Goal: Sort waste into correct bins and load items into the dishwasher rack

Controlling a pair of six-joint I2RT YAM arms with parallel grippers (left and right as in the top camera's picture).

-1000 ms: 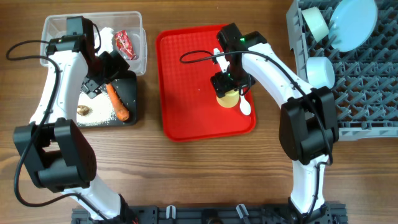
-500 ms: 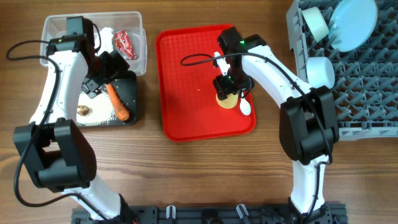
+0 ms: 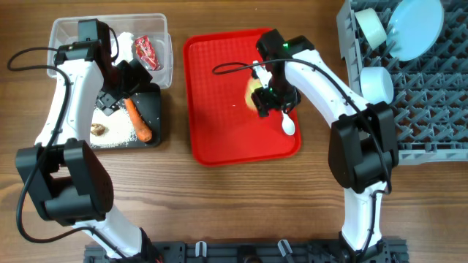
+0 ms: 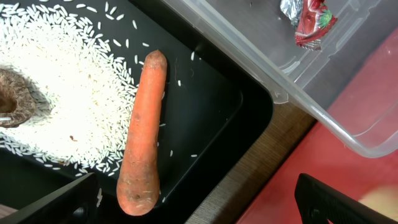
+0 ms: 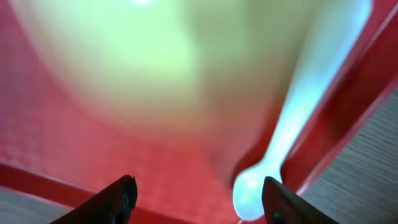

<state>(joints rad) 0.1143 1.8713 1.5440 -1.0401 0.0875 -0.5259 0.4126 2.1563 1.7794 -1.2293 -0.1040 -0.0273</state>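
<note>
The yellow cup point(image 3: 254, 93) is on the red tray, just left of my right gripper point(image 3: 269, 102). In the right wrist view the cup point(image 5: 155, 62) is a large blur above my right gripper point(image 5: 199, 193), whose fingers are apart with tray and the white spoon's point(image 5: 292, 124) bowl between the tips. The spoon point(image 3: 287, 123) lies beside the cup. My left gripper point(image 3: 121, 84) point(image 4: 198, 186) is open and empty above the carrot point(image 4: 143, 130) point(image 3: 137, 120), rice point(image 4: 62, 74) and brown lump point(image 3: 98, 131) in the black tray point(image 3: 151, 102). The red wrapper point(image 3: 148, 51) and tissue point(image 3: 124, 42) lie in the clear tub point(image 3: 66, 33).
The grey rack point(image 3: 431, 109) at the right holds the pale blue plate point(image 3: 417, 28), the mint bowl point(image 3: 371, 25) and the light blue bowl point(image 3: 376, 82). The red tray point(image 3: 219, 109) sits mid-table between the bins and the rack.
My right gripper closed a little, and the cup now shows up and to the left of where it stood. The left arm has not moved.
</note>
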